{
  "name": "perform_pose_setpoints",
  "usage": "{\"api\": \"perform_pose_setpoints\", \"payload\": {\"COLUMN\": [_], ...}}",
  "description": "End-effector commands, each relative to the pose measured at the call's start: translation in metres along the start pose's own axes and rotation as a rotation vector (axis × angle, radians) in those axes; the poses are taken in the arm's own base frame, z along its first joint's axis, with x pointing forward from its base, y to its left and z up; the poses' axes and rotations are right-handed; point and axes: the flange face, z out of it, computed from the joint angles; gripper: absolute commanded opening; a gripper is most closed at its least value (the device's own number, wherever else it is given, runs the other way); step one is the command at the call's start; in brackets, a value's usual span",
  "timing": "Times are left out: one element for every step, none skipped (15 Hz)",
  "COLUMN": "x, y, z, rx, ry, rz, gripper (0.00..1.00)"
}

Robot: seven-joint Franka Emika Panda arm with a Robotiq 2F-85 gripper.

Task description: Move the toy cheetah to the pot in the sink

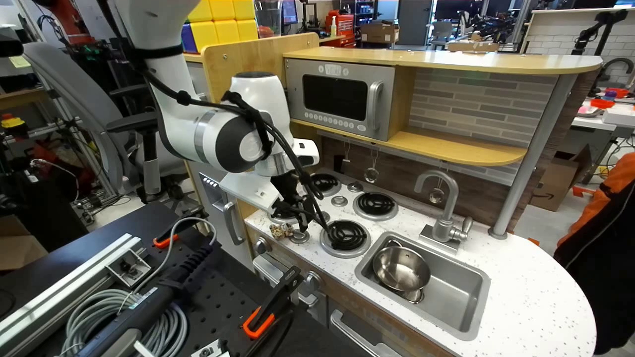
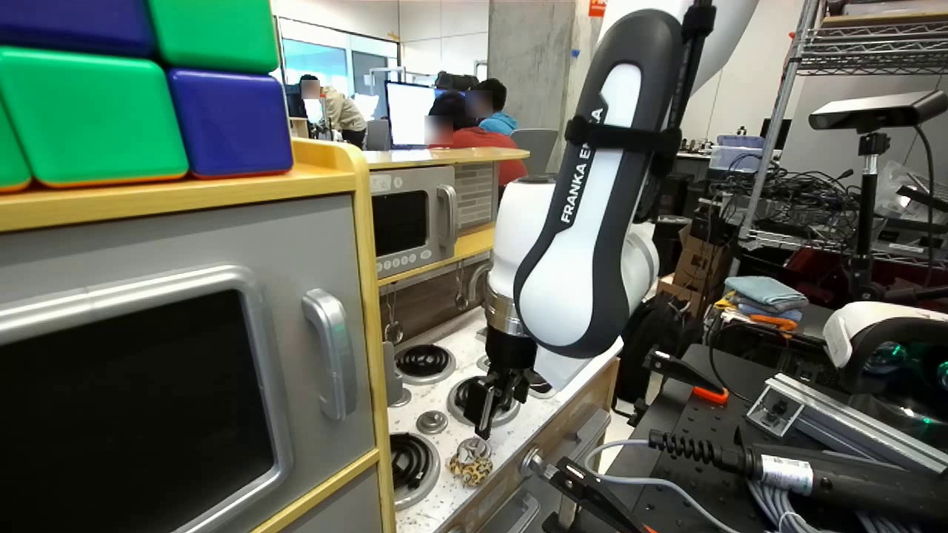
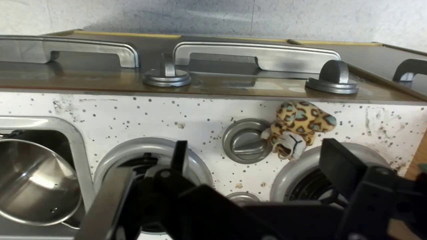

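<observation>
I have my claw [image 3: 257, 155] spread wide over the speckled bench [image 3: 196, 116], and lower down the toy cheetah [image 3: 302, 121] lies on that bench near its front edge, just at the rim of a stove knob [image 3: 246, 145]. Farther along, past 1 black burner [image 1: 346, 235], the steel pot [image 1: 403, 270] sits in the sink [image 1: 459, 297], at the end nearer that burner, and I see the curved faucet [image 1: 452, 198] behind.

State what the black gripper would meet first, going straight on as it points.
Probably the round metallic grey knob on the speckled white counter, ahead of the open gripper in the wrist view. Depth is unclear; the spotted tan plush toy cheetah beside it could come first.
</observation>
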Motion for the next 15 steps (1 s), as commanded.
{"api": "perform_pose_setpoints", "payload": {"x": [0.003,0.002,0.001,0.001,0.000,0.000,0.000,0.000,0.000,0.000,-0.001,-0.001,-0.001,-0.001,-0.002], "y": [-0.013,-0.017,-0.021,-0.024,-0.026,-0.027,-0.028,-0.028,-0.028,-0.027,-0.027,-0.027,-0.027,-0.029,-0.031], "z": [0.019,0.024,0.027,0.032,0.035,0.038,0.041,0.043,0.046,0.049,0.052,0.057,0.062,0.065,0.068], "rx": [0.038,0.046,0.053,0.058,0.060,0.061,0.062,0.061,0.062,0.059,0.058,0.052,0.043,0.040,0.040], "ry": [0.068,0.066,0.065,0.062,0.071,0.072,0.076,0.081,0.086,0.086,0.082,0.074,0.064,0.061,0.064], "rz": [0.018,0.017,0.016,0.016,0.013,0.009,0.008,0.007,0.007,0.007,0.004,0.002,-0.002,-0.002,-0.008], "gripper": [1.00,1.00,1.00,1.00,1.00,1.00,1.00,1.00,1.00,1.00,1.00,1.00,1.00,1.00,1.00]}}
